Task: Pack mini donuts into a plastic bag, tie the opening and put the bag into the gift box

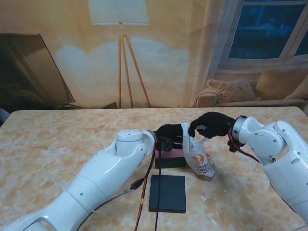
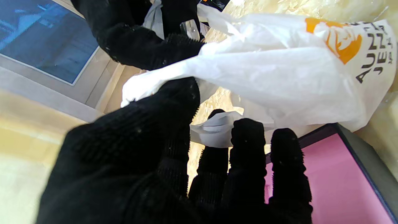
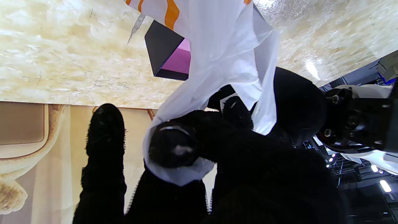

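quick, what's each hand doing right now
Left hand: part open on the plastic bag, at its top.
Right hand: shut on the plastic bag's top too.

On the desk (image 1: 57, 144) the open box (image 1: 169, 160) sits near centre, with its lid (image 1: 167, 193) flat on the desk just nearer to me. The bag (image 1: 198, 159) hangs just right of the box, its bottom at the desk beside the box's right edge. Left robot hand (image 1: 169, 132) is above the box's far side at the bag's top, right robot hand (image 1: 211, 125) just right of it, also at the bag's top.
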